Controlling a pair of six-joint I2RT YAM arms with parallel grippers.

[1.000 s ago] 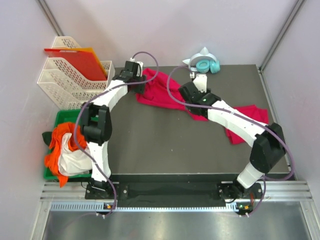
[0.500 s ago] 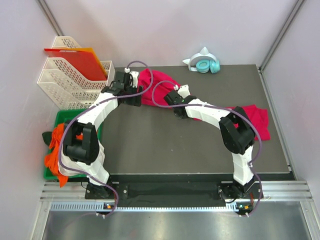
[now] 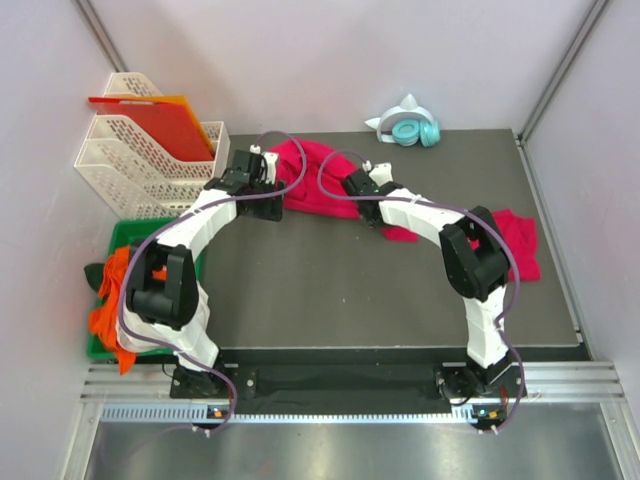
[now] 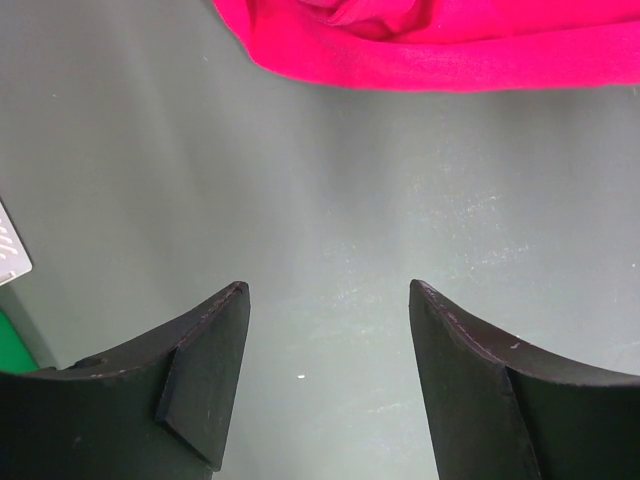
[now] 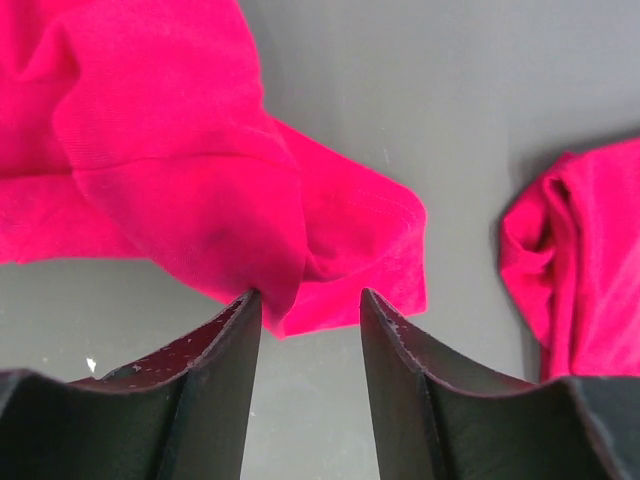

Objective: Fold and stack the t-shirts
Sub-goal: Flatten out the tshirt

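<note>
The task is judged to be partly done. Only one of the t-shirts is folded, and no stack is seen anywhere on the table (image 3: 330,290). The first t-shirt (image 3: 312,172) is found bunched and rumpled at the upper centre of the top view, between the two arm tips. The second t-shirt (image 3: 518,240) is left in a folded bundle at the right of that view, partly hidden behind the right arm and well apart from the first. Spreading flat, folding and stacking are therefore all taken to be outstanding for the first garment, and only stacking for the second.

The left gripper (image 4: 330,320) is held wide apart above bare table. Nothing is gripped or touched by it; in the left wrist view the hem of the first t-shirt is seen only along the top edge of the frame, clear of the fingertips.

The right gripper (image 5: 310,310) is set at a narrower, middling gap. A loose corner of the first t-shirt is seen dipping into the space at its fingertips, close against the left-hand finger (image 5: 215,345) in the frame, while grey table shows between the jaws lower down. The cloth is not seen to be pinched, so no firm hold can be claimed. The second t-shirt is seen at the right edge of this wrist view, apart from the fingers.
</note>
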